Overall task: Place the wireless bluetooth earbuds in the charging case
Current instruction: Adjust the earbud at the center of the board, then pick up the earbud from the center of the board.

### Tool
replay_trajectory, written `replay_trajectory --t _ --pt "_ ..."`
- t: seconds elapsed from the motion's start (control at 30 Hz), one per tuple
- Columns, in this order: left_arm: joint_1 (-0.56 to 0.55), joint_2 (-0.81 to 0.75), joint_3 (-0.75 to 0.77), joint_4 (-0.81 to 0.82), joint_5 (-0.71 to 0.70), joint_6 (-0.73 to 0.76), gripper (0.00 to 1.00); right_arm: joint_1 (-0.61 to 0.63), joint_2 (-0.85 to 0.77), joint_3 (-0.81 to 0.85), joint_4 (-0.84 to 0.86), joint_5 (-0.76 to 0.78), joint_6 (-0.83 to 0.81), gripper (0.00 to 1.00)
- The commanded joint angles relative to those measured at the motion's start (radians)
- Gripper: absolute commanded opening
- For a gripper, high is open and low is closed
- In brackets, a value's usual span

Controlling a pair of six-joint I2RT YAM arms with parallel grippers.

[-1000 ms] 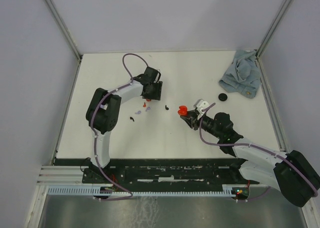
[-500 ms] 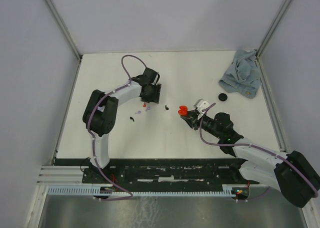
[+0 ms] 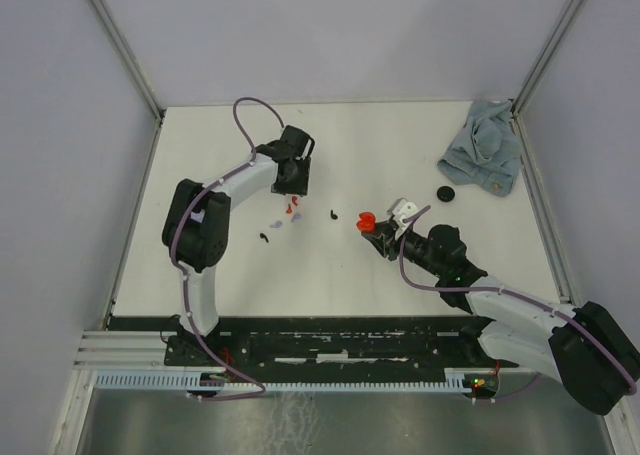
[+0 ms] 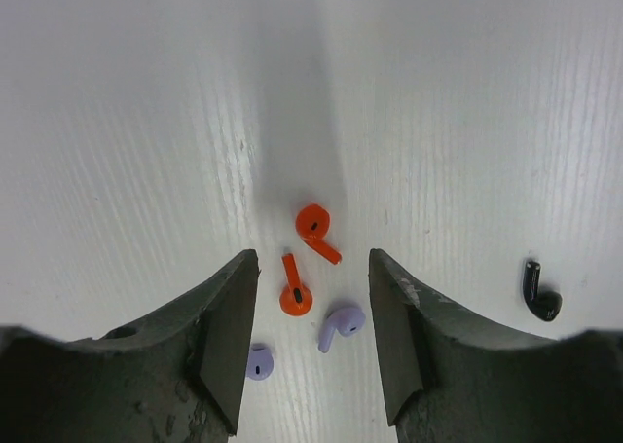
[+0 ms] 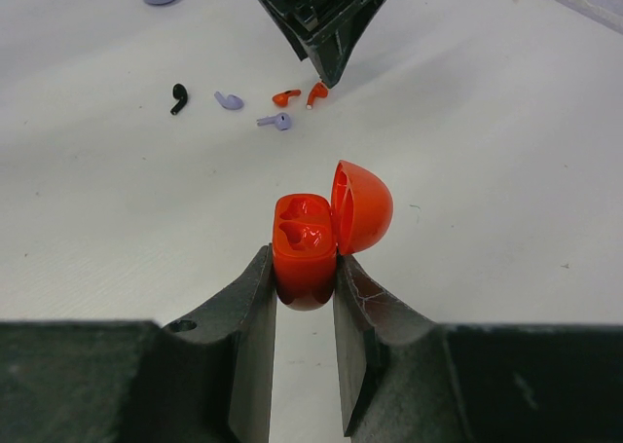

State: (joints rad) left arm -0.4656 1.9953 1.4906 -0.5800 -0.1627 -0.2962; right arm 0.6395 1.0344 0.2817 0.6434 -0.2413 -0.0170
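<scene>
Clamping open red charging case (image 5: 305, 237) in right claw (image 5: 304, 260).
Hovering left claw (image 4: 311, 260), apart, over two red earbuds (image 4: 313, 224).

The charging case (image 5: 307, 253) was smooth, glossy red plastic, with bright highlights on its domed lid. The red earbuds (image 4: 313, 227), the lilac earbuds (image 4: 341, 322) and the black earbud (image 4: 540, 297) were smooth plastic too, and the black one was the shiniest. The fingers (image 4: 226, 336) of the left gripper (image 4: 311, 260) were dark, matt plastic, rough and scuffed pale along the edges. The right gripper (image 5: 304, 268) had fingers (image 5: 255, 336) of the same finish. The table (image 4: 467, 122) was white and matt, with a fine streaked grain. The cloth (image 3: 485, 153) was soft, crumpled blue-grey fabric. The left arm (image 3: 245, 178) had a smooth white plastic shell, and its cable (image 3: 240, 110) wore a smooth lilac sheath.
</scene>
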Motion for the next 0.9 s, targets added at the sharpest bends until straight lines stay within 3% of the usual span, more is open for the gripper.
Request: replay_trajectory --t 0.0,0.63,0.87 --pt "0.012 0.046 0.076 -0.002 -0.048 -0.006 0.55 0.001 -0.022 0.015 0.026 0.013 -0.009 0.09" --pt "0.016 0.13 0.108 -0.032 -0.003 0.012 0.38 0.0 -0.016 0.019 0.019 0.008 -0.011 0.09" --pt "0.016 0.126 0.103 -0.033 0.0 0.018 0.24 0.001 -0.024 0.019 0.017 0.007 -0.005 0.09"
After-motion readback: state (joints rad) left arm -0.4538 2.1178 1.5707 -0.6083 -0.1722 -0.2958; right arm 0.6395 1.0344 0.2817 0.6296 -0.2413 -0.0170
